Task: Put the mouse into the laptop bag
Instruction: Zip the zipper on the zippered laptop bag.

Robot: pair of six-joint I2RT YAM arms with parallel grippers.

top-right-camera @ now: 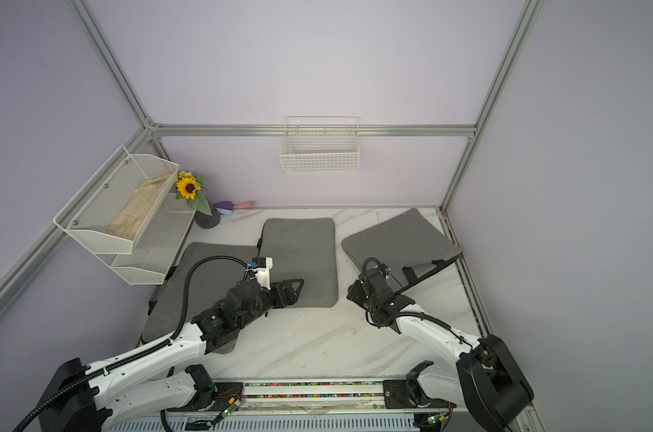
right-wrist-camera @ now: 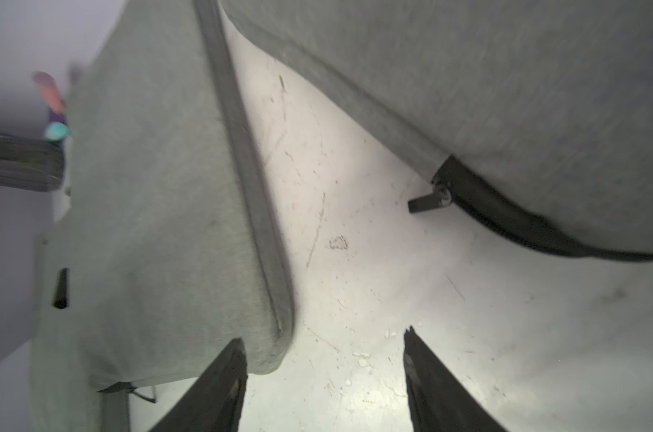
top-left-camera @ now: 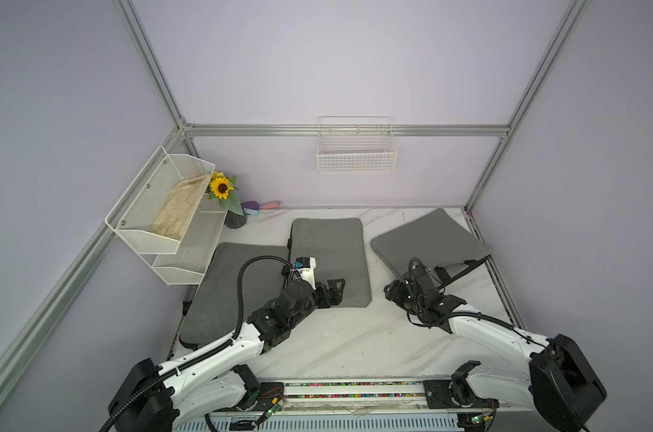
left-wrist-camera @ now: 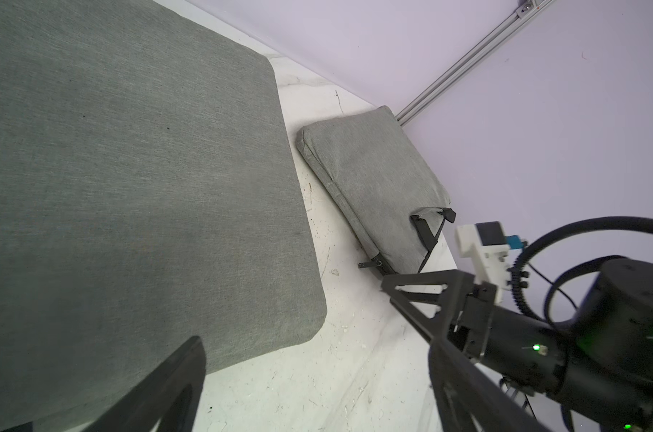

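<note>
The right gripper (right-wrist-camera: 323,336) is hovering open and empty beside the part-unzipped laptop bag (top-left-camera: 426,239), right of centre in both top views; the left gripper (top-left-camera: 331,291) is gaping over the middle sleeve (top-left-camera: 328,247). The mouse is showing nowhere, probably already bagged.

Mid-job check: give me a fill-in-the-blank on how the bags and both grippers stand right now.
The table holds ___ gray laptop bags.
The left gripper hovers over the ___ bag.
The right gripper is ___, holding nothing.
Missing words: three; middle; open.
</note>
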